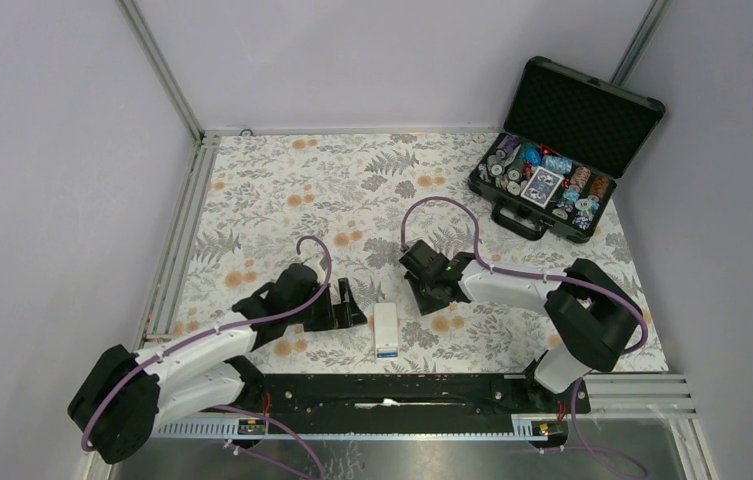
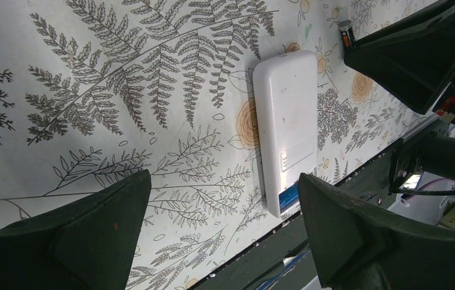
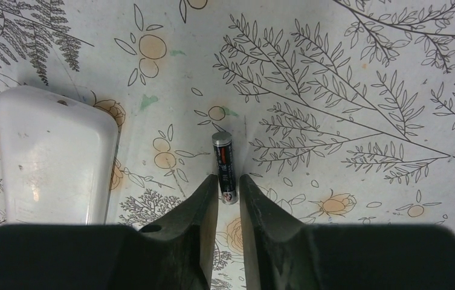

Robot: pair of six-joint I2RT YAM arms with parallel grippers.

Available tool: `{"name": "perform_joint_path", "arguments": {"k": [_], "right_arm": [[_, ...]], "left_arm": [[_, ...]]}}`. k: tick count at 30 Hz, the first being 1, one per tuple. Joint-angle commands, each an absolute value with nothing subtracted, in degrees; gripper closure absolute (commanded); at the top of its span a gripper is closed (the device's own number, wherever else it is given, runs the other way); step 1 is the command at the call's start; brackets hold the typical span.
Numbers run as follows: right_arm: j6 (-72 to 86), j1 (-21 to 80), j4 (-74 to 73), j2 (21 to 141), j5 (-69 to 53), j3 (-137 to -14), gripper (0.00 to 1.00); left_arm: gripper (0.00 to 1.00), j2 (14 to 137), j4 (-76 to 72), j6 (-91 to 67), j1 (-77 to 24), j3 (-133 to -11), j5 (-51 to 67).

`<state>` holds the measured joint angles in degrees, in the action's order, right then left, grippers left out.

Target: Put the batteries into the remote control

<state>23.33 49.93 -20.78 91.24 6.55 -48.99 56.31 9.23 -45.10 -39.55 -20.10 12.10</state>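
We see remote lying back-up, blue battery in its near end. Left claw just left of remote: spread wide, holding nothing. Right claw right of remote: narrow, straddling black battery near end; we cannot tell if clamped.

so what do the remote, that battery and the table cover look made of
The remote control looks like white moulded plastic, smooth with a soft sheen and rounded edges. The battery seems a metal cell in a dark printed wrap, one silvery cap bare. The table cover is a flat matt sheet printed with ferns; cloth or vinyl, hard to tell.
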Motion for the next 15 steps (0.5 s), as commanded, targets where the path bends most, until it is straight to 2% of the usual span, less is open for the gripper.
{"name": "perform_joint_path", "arguments": {"k": [1,5,8,15], "right_arm": [[23.23,50.33,-21.09,92.37,6.24,-48.72,0.76],[24.24,51.14,-21.11,91.78,5.89,-47.76,0.87],[24.86,51.47,-21.14,90.43,5.80,-47.28,1.00],[23.97,52.36,-21.14,82.80,3.72,-46.81,1.00]], "left_arm": [[0.01,56.78,6.15,-45.59,-39.37,-19.78,13.30],[0.01,56.45,5.80,-46.02,-39.37,-19.31,13.52],[0.01,56.34,5.21,-46.60,-39.41,-18.78,14.08],[0.01,57.74,3.39,-47.74,-40.67,-17.94,15.36]]}}
